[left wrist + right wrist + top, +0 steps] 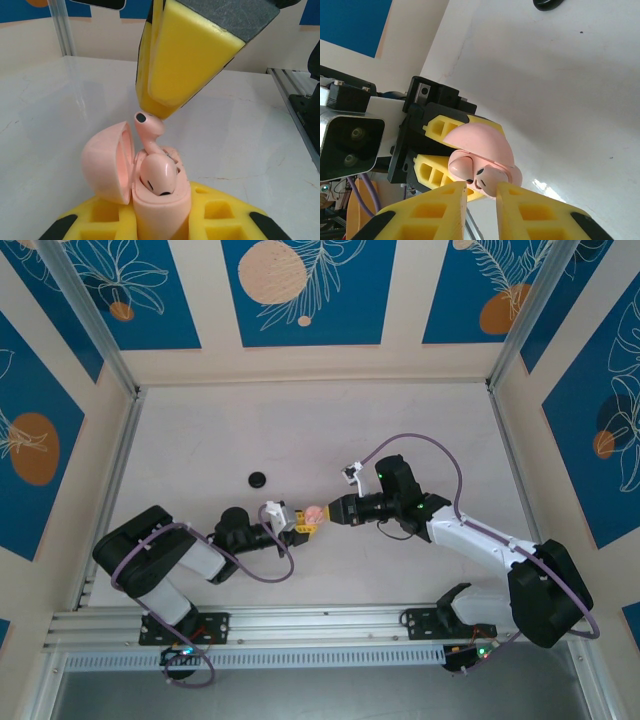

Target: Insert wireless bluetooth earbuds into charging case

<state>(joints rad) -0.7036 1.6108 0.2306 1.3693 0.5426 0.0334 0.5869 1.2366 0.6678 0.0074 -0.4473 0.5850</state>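
Right hand (481, 192) is down to a narrow gap, tips right against the head of the loose pink earbud (148, 126). I can't tell if I'm pinching it or only touching it, so I'm treating the grip as unknown.

That bud sits directly between my fingertips and the charging case (162, 212). Its head is up at the tips and its stem runs down into the case's free socket, leaning a touch toward the open lid (107, 165). It stands proud of the case, not yet home by my reading. So the move turns on that stem line: I'd push along it, down into the case, not across it.

The other pink earbud (159, 176) is already in the case, just beside the loose one, close enough to get nudged. The lid hangs off the case's side and looks clear of my path.

Left hand (298, 522) is clamped on the case's body from below, holding it up off the bench (400, 420).

Beyond the case, well apart, a black disc (258, 479) lies on the bench, not in the way.
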